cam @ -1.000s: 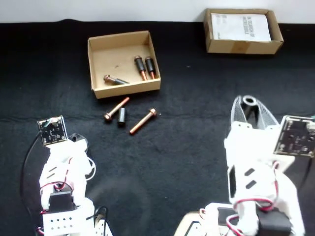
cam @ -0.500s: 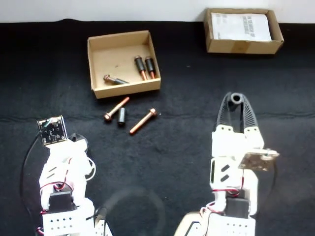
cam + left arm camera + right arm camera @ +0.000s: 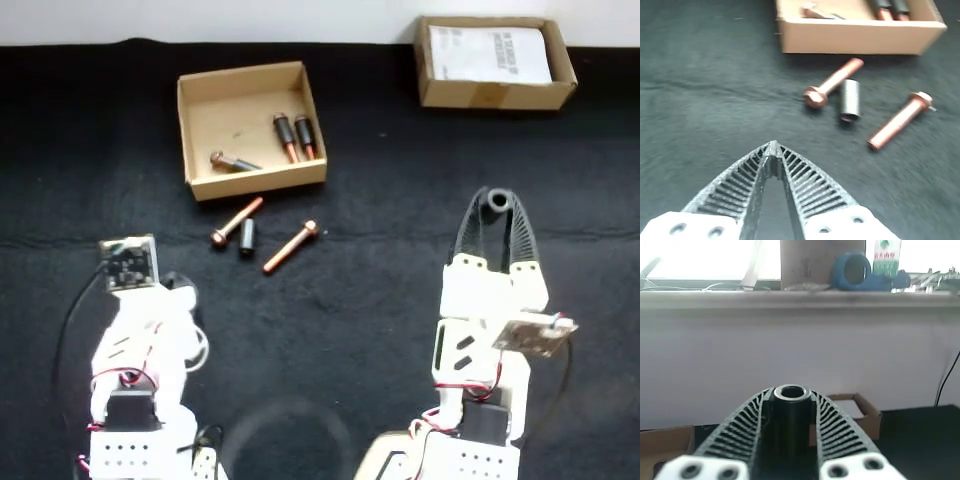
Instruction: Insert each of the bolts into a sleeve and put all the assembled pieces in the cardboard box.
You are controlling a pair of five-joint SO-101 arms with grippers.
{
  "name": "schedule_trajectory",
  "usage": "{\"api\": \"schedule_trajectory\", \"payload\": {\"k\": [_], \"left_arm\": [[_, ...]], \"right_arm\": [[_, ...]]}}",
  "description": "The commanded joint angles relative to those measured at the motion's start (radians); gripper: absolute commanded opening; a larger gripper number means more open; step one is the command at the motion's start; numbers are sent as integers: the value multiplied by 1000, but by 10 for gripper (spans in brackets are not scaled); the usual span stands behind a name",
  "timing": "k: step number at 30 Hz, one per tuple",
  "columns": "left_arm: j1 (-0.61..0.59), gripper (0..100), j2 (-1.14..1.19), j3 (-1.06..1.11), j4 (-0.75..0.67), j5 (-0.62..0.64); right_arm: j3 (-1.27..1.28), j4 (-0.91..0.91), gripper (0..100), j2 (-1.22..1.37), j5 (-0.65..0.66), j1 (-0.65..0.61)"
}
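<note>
The right gripper is clamped on a dark sleeve, which stands upright between its fingertips with the open bore facing up, raised above the black bench. The left gripper is pinched shut with nothing in it, hanging low over the bench. Just ahead of it lie the loose parts. A copper bolt is closest in line with the tips. A loose sleeve lies on its side just beside that bolt's shank, though I can't tell whether the two touch. A second bolt sits a little further over toward the right arm, apart from the loose sleeve. Beyond them, farther ahead of the left gripper, the cardboard box sits open. Two assembled pieces lie side by side in it, the first pair piece and the second pair piece, near the wall on the right arm's side. A third assembled piece lies by the wall closest to the left gripper. Seen from the right gripper, that box is well off ahead and to its left. A second box stands ahead of the right gripper near the bench's far edge, with a printed sheet lying in it.
</note>
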Motion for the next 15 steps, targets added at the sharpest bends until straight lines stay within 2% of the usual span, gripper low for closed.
{"api": "schedule_trajectory", "payload": {"k": [1,3,7,10,15], "left_arm": [[108,9,-1,19,-3,8],[148,9,-2,12,-9,11],[171,9,-1,1,-143,41],[200,9,35,-59,-144,68],[251,9,311,-289,-138,104]], "right_arm": [[142,111,8,-18,-109,-18],[142,177,8,-19,-143,-28],[142,243,8,-19,-172,-53],[142,245,8,-19,-170,-62],[142,249,8,-19,-170,-62]]}}
